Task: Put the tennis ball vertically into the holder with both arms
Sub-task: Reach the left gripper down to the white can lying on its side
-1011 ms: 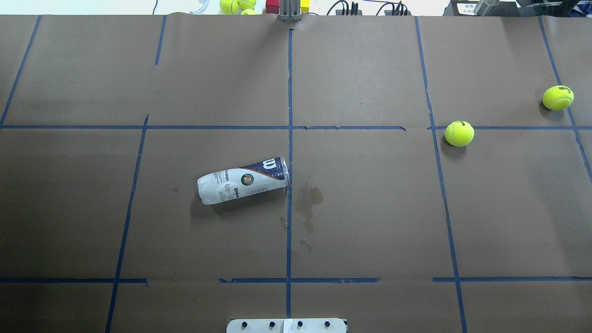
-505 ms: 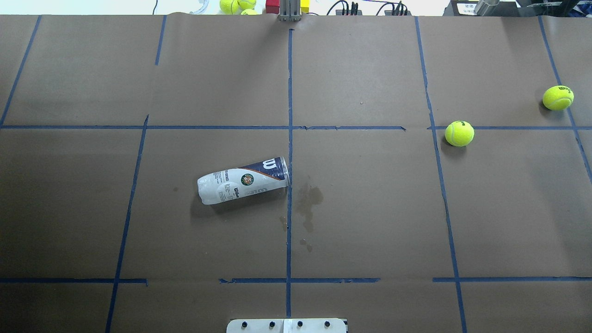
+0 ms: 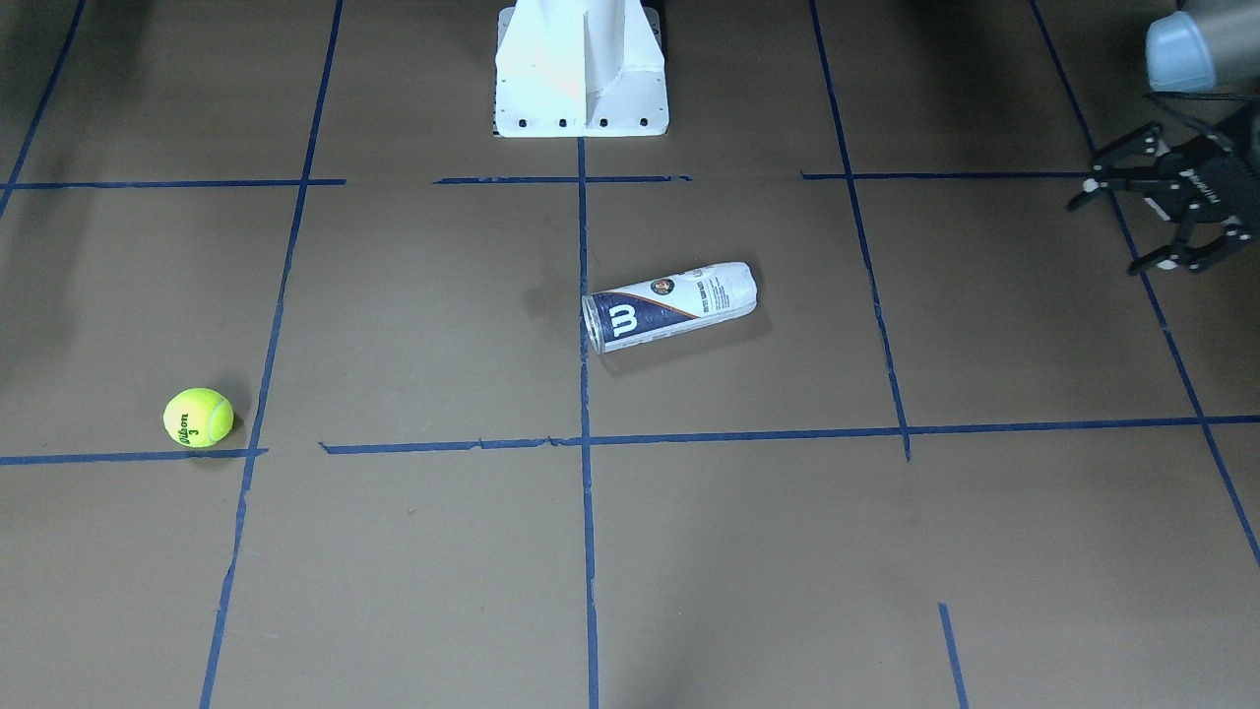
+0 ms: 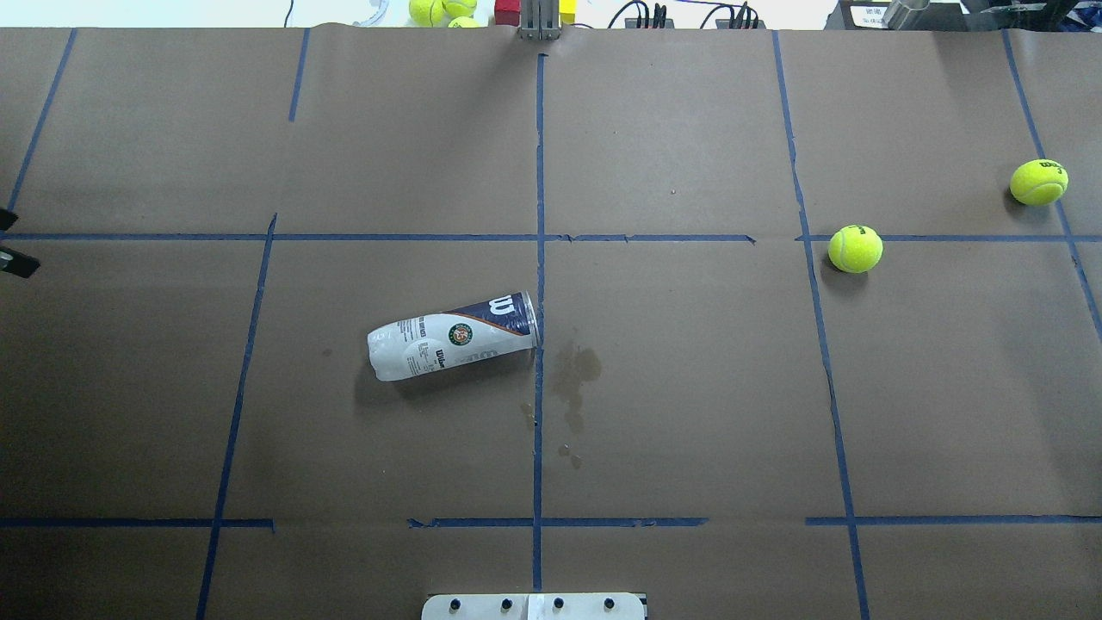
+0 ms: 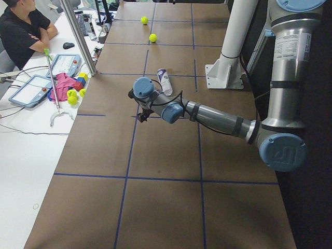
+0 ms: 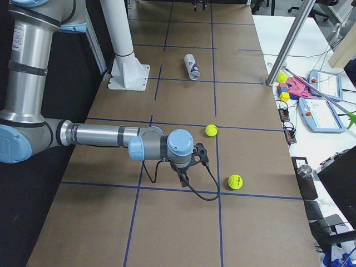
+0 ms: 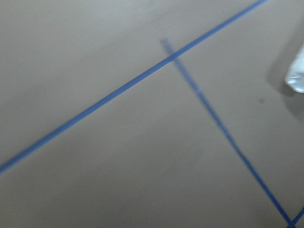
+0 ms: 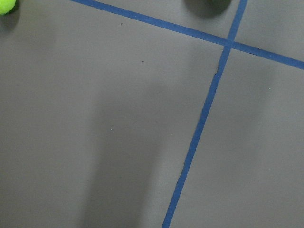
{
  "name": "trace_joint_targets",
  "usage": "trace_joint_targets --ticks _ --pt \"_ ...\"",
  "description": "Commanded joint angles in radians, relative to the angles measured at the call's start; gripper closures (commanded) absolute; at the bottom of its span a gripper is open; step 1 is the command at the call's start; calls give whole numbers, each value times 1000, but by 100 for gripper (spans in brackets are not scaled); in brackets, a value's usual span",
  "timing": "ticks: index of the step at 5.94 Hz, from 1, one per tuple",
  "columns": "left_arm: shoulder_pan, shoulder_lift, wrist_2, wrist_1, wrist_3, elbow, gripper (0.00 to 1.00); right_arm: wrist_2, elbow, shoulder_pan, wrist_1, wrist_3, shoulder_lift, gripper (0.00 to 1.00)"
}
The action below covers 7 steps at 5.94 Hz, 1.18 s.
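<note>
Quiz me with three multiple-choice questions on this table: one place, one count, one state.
1. Where does the holder lie?
A. beside the centre tape line
B. between the two balls
C. in a gripper
2. How many tennis balls rest on the brown paper?
A. one
B. two
C. four
3. The left gripper is:
A. shut on a ball
B. shut on the holder
C. open, empty
Answers: 1 A, its mouth lies at that line in the overhead view; 2 B, both on the robot's right side; 3 C, fingers spread with nothing between them in the front view.
</note>
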<state>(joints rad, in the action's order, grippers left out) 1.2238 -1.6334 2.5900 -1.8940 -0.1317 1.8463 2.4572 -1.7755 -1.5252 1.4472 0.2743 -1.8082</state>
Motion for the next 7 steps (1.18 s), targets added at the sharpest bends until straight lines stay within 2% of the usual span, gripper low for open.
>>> trace_joint_targets --ticks 1,3,4,5,6,7 --pt "-213 -215 -265 -10 91 5 0 5 1 0 -63 -6 -13 0" --pt "-477 -387 -460 35 188 -4 0 18 1 0 -60 -11 -13 0" --pt "-547 -533 -561 264 176 -7 0 25 1 0 -60 -12 -13 0" --pt "-623 -616 -623 365 172 -12 0 28 1 0 -64 -11 -25 0" --pt "-688 -694 -690 383 159 -88 0 26 -1 0 -65 -9 -25 0" --pt "-704 -839 -752 462 114 -252 0 25 -1 0 -65 -7 -23 0"
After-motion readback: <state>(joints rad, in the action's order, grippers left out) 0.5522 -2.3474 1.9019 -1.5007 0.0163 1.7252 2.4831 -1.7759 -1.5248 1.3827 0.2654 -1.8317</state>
